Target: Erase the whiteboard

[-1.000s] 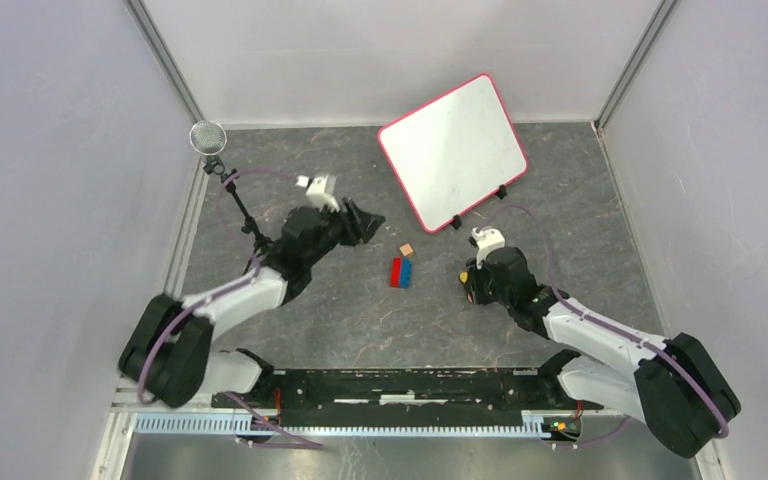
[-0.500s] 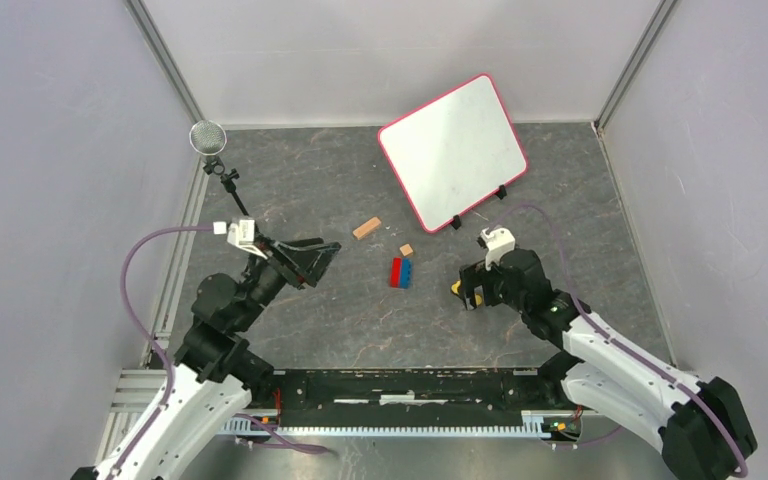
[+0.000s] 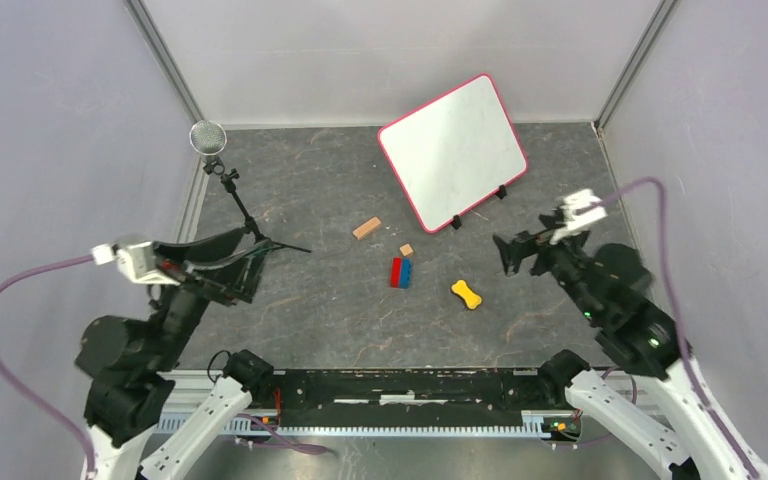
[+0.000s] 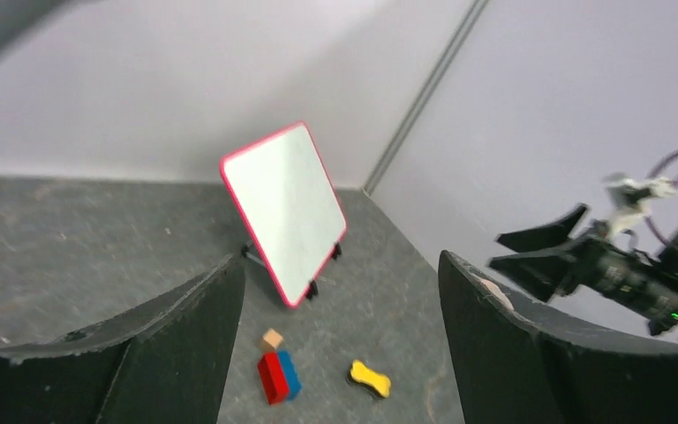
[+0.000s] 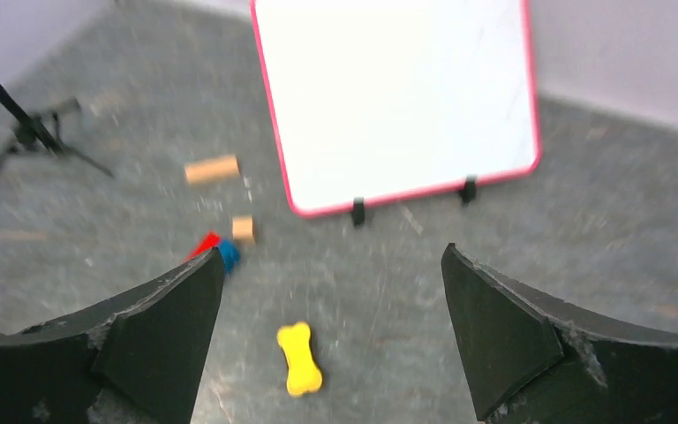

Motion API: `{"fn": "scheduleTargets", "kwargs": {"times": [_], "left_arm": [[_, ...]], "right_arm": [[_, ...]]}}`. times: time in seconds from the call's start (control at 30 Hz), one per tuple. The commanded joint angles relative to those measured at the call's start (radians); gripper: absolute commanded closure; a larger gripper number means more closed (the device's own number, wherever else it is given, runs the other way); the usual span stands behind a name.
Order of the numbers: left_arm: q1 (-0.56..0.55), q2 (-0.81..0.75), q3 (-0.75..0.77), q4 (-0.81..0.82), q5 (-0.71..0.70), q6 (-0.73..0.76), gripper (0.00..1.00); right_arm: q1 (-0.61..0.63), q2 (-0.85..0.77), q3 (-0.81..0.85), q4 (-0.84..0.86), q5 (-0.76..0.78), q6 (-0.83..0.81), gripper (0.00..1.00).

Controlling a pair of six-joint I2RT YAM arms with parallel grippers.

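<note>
The top view looks down from above the near edge over the whole surface (image 3: 310, 190). The camera on the left pincer (image 4: 337, 265) faces the far right corner from well back. The one on the right pincer (image 5: 332, 254) faces the far edge, nearer. All three share the whiteboard (image 3: 453, 150).

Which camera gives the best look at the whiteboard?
The right wrist view: the whiteboard is biggest there, face-on, though its top is cropped. The top view shows it whole but smaller; the left wrist view shows it small and slanted.
</note>
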Motion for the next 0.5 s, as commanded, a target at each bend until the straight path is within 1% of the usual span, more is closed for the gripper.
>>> {"fn": "scheduleTargets", "kwargs": {"times": [0.0, 0.03, 0.07, 0.2, 0.47], "left_arm": [[-0.002, -0.017, 0.117, -0.117, -0.091, 0.158, 0.13], [-0.001, -0.017, 0.137, -0.125, -0.095, 0.171, 0.12], [-0.001, -0.018, 0.152, -0.131, -0.098, 0.181, 0.01], [-0.002, -0.026, 0.192, -0.137, -0.099, 0.213, 0.0], [-0.002, -0.036, 0.227, -0.137, -0.103, 0.237, 0.0]], "right_arm": [[0.004, -0.088, 0.186, -0.061, 0.03, -0.066, 0.02], [0.004, -0.111, 0.221, -0.057, 0.03, -0.07, 0.02], [0.004, -0.132, 0.245, -0.047, 0.035, -0.072, 0.02], [0.004, -0.218, 0.284, 0.006, 0.05, -0.075, 0.02], [0.003, -0.299, 0.297, 0.023, 0.142, -0.086, 0.02]]}}
